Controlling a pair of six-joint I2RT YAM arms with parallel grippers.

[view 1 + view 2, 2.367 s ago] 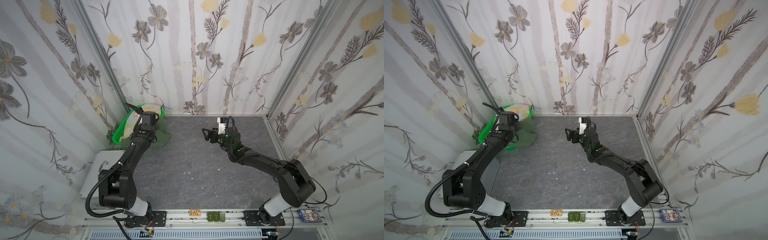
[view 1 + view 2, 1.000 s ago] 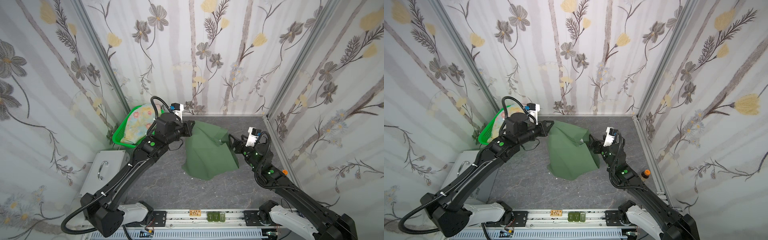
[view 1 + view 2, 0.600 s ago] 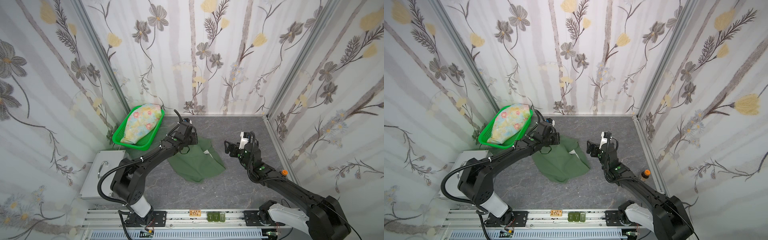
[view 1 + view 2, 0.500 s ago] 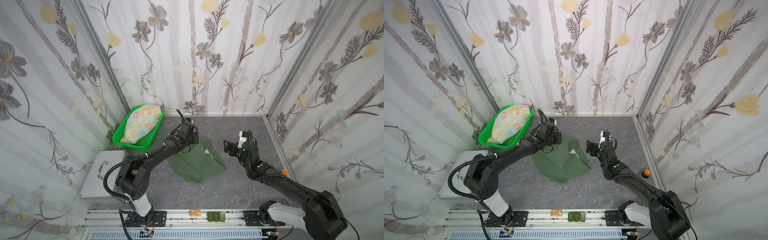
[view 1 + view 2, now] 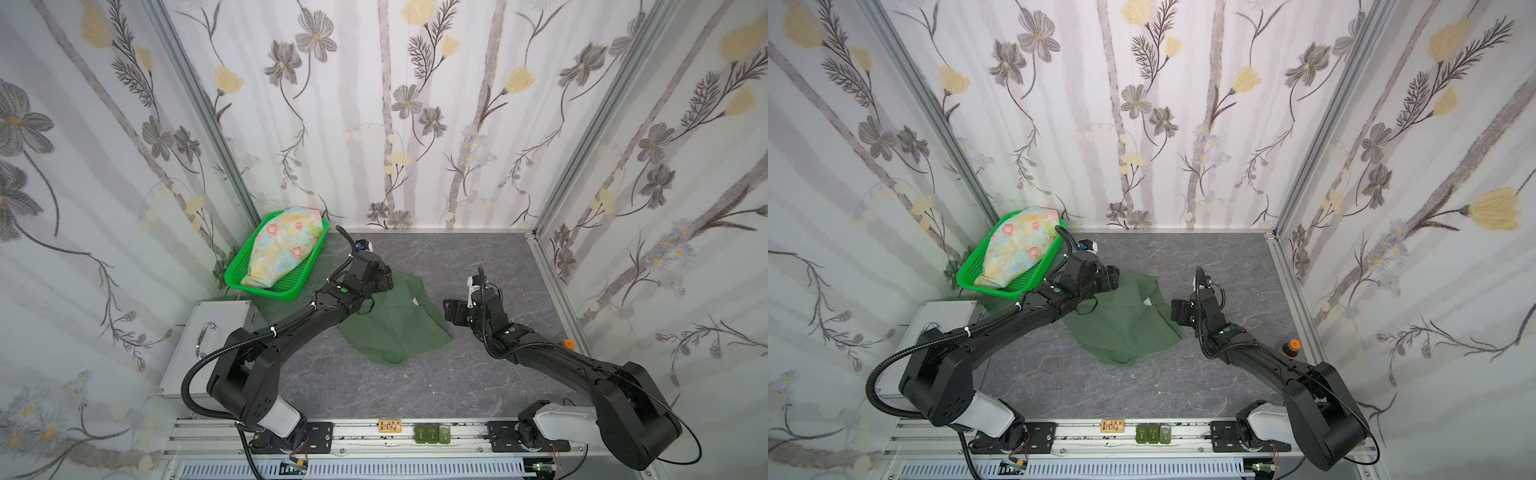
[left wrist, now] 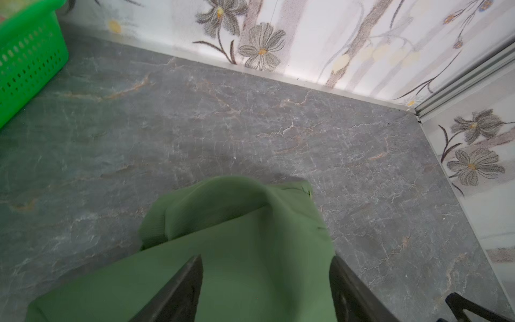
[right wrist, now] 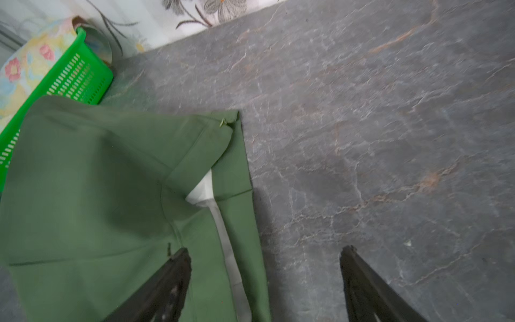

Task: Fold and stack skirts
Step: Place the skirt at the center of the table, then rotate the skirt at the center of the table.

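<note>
- Crowding the green perforated basket (image 5: pixel 257 291) at left, the left arm (image 5: pixel 316 319) could knock it; the floral skirt (image 5: pixel 284 249) lies bunched inside.
- Left claw (image 6: pixel 264 262) gapes wide above the olive skirt (image 5: pixel 399 324), rumpled on the counter (image 5: pixel 457 374); gripping a crease would trap wrinkles.
- Right claw (image 7: pixel 266 251), wide and empty, hovers at its edge; pinching one layer would skew the fold.

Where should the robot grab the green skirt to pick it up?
Take the green skirt by its white-lined edge, which lies flat and bare beside the right end effector. Come in from that side, low over the table, I'd guess.
</note>
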